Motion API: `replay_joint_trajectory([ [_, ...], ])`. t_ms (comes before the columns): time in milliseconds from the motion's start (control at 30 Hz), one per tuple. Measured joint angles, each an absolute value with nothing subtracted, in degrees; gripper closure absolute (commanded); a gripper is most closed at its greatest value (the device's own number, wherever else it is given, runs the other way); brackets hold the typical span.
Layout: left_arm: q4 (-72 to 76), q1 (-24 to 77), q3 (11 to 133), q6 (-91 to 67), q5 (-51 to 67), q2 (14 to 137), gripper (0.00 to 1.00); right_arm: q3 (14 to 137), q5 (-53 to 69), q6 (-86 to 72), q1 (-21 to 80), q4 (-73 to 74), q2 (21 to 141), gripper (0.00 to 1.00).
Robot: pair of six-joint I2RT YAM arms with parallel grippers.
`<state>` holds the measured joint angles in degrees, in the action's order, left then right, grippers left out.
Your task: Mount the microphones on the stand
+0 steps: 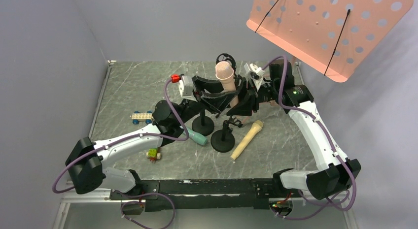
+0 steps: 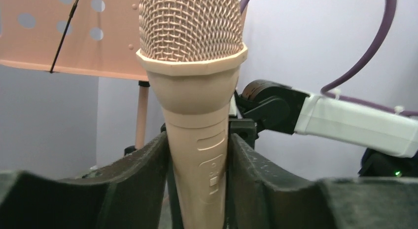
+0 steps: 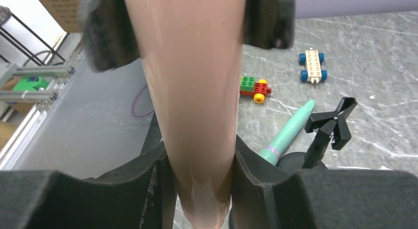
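Left hand (image 2: 197, 184) is opening and right hand (image 3: 199, 182) clamps the slim salmon-pink plastic microphone (image 1: 224, 74) upright in mid-air above the small black round-based stand (image 1: 223, 140). Seating its handle squarely in the black forked clip (image 3: 335, 121) looks the next job. A teal-green microphone (image 1: 196, 137) and a pale yellow microphone (image 1: 248, 139) lie on the grey marbled tabletop (image 1: 138, 86) between plain grey walls (image 1: 49, 66).

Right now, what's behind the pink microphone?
Seen from the left wrist camera, behind the pink microphone are the holed pink music tray, its pole and the right arm. The microphone and the left hand cover whatever lies directly behind them.
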<state>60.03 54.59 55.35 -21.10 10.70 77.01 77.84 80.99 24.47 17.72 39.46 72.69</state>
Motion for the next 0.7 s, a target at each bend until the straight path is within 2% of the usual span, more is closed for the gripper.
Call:
replay_joint_trajectory([
  [133,54.9,54.1,55.5,-20.3,12.3,75.5,0.26,77.8,80.4,25.1,17.7,41.4,72.6,0.91],
  [267,46.8,51.9,58.1,-20.4,17.2,73.4,0.23,77.9,78.1,28.2,17.7,44.9,72.6,0.91],
  [467,39.2,47.6,62.5,-21.8,24.9,72.2,0.29,78.6,74.0,34.2,18.0,51.0,72.6,0.91],
  [700,31.9,47.1,68.0,-23.5,32.3,74.2,0.35,79.6,71.7,38.5,18.6,54.9,72.4,0.91],
])
